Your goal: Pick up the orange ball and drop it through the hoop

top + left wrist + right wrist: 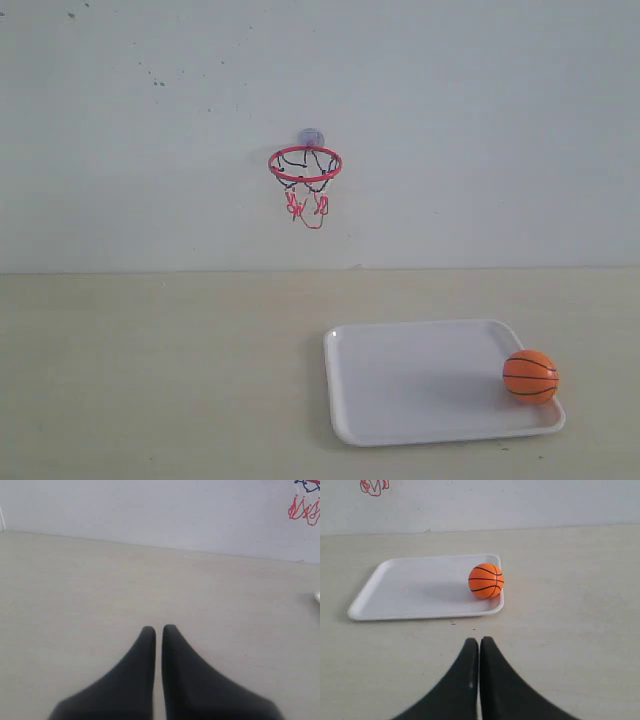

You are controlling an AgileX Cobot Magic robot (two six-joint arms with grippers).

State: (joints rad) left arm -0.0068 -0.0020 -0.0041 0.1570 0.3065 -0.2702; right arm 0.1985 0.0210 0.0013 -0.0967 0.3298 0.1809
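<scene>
Black left tool (156, 629) and right tool (479, 641), visible only in wrist views, seem pressed together.

Both pincers rest closed and empty, the left pincer (158, 628) and the right pincer (479, 640) with their dark fingers pressed together.

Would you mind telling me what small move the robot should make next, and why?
Probably open the right gripper and ease it toward the orange ball: its jaws are shut and empty, and the ball rests on the white tray just ahead.
</scene>
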